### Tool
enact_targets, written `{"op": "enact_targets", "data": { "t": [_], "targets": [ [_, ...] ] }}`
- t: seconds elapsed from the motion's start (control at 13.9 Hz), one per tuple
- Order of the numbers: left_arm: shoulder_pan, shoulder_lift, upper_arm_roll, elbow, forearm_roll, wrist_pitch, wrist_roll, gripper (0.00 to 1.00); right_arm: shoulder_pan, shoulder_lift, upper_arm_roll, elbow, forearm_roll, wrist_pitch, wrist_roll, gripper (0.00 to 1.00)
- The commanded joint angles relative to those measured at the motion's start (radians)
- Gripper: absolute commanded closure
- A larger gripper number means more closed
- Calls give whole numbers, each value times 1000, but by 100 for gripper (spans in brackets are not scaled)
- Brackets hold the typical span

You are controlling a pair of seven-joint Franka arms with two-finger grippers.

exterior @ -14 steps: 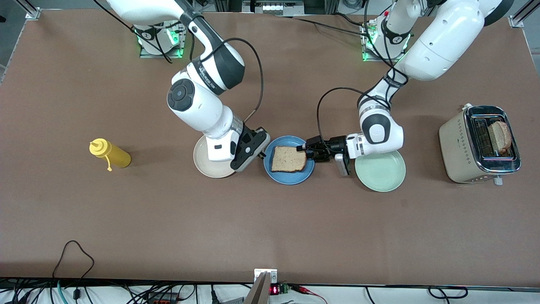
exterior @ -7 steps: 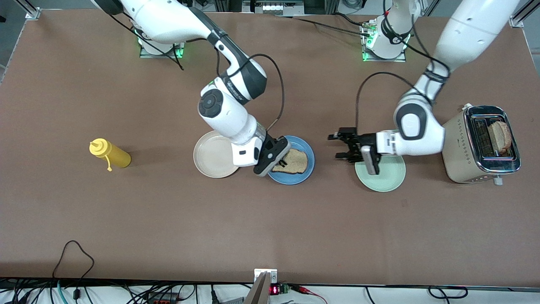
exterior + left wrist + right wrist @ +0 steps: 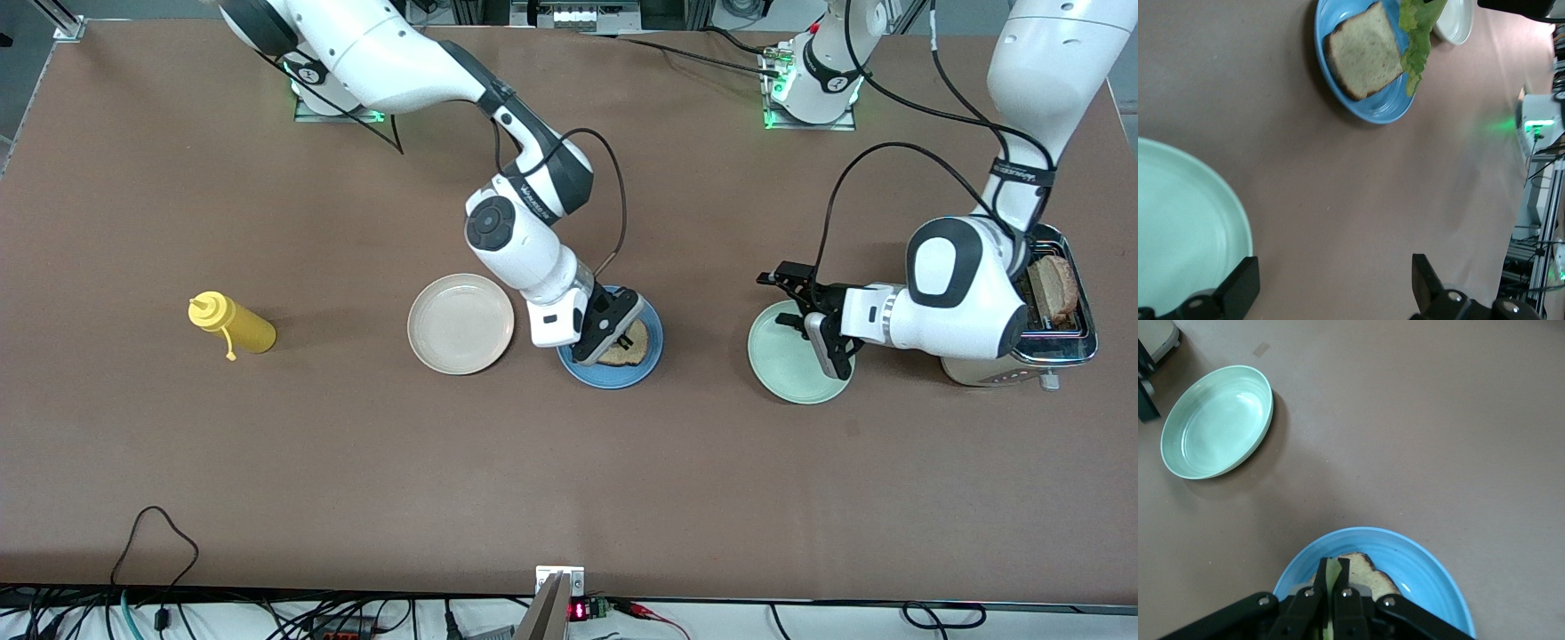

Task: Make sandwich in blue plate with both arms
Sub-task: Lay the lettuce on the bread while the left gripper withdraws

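The blue plate [image 3: 624, 378] holds one toasted bread slice [image 3: 629, 349]. My right gripper [image 3: 598, 353] hangs low over that plate and is shut on a green lettuce leaf [image 3: 1332, 577], right above the slice [image 3: 1361, 568]. In the left wrist view the lettuce [image 3: 1418, 33] dangles over the edge of the slice [image 3: 1365, 52] on the blue plate [image 3: 1368, 107]. My left gripper [image 3: 776, 298] is open and empty over the rim of the pale green plate [image 3: 787, 364]. A second bread slice [image 3: 1055, 286] stands in the toaster [image 3: 1062, 342].
A cream plate [image 3: 460, 323] lies beside the blue plate toward the right arm's end. A yellow squeeze bottle [image 3: 233, 326] lies farther toward that end. The left arm's wrist covers part of the toaster.
My right gripper has moved from the cream plate to over the blue plate with the lettuce. My left gripper has let go of the bread slice and drawn back to the pale green plate.
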Motion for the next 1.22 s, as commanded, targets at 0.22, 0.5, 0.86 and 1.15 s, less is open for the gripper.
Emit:
{"op": "enact_targets", "data": {
  "t": [0.22,0.5,0.86,1.15],
  "targets": [
    [-4,-114,-16,35,251,-110,-287,0,29,79,-14,38,-37,164,13,1],
    [-39,-159,-50,153,442,-248,-520,0,10,19,-20,43,-40,18,7,0],
    [-56,-211,-66,386,513,-520,-811,0,-66,-143,-36,6,-37,-269,47,0],
    [-209,-391,185,276,486,-470,-814,0,-100,-263,-144,4,-45,-509,64,0]
  ]
}}
